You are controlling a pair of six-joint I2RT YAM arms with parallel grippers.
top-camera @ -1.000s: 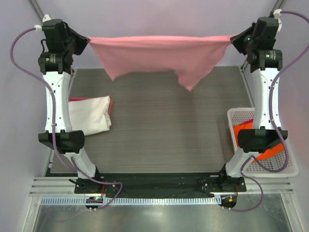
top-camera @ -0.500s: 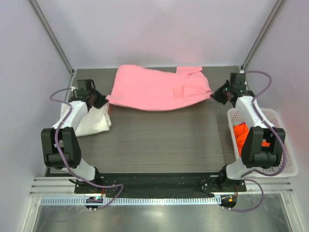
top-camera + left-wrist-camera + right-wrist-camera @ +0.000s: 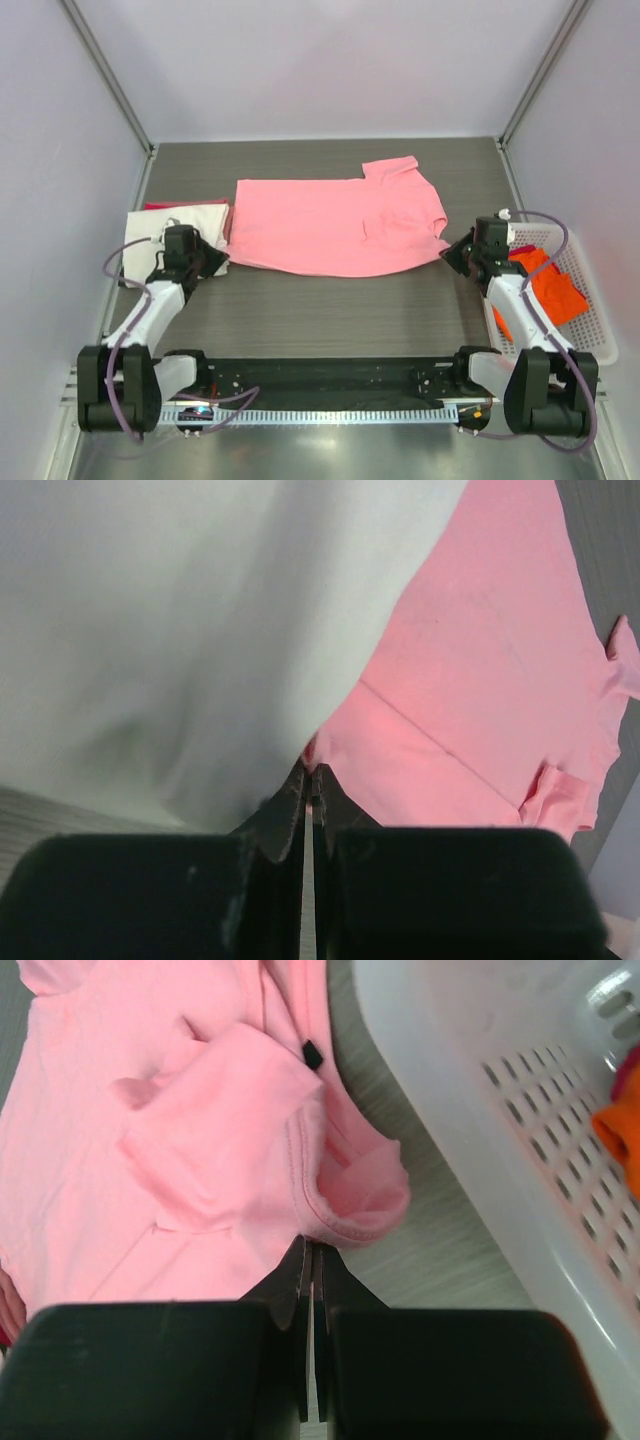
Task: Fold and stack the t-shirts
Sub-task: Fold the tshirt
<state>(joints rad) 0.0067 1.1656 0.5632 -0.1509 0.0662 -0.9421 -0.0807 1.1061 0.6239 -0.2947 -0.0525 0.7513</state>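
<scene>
The left hand (image 3: 310,777) and right hand (image 3: 308,1252) sit low over the table (image 3: 330,310), fingers pressed together, each apparently pinching a near corner of the pink shirt (image 3: 330,225), which lies spread mid-table. Release only once the near hem is taut; the bunched cloth at the right needs smoothing before any fold. Count: two hands, one basket (image 3: 590,345) with one orange shirt (image 3: 545,285), one pink shirt, and one white shirt (image 3: 175,225) on one red shirt (image 3: 165,205).

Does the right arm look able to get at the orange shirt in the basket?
Probably yes: the orange shirt lies uncovered in the basket beside the right pincer. But that pincer looks shut on the pink shirt and would need to let go first.
</scene>
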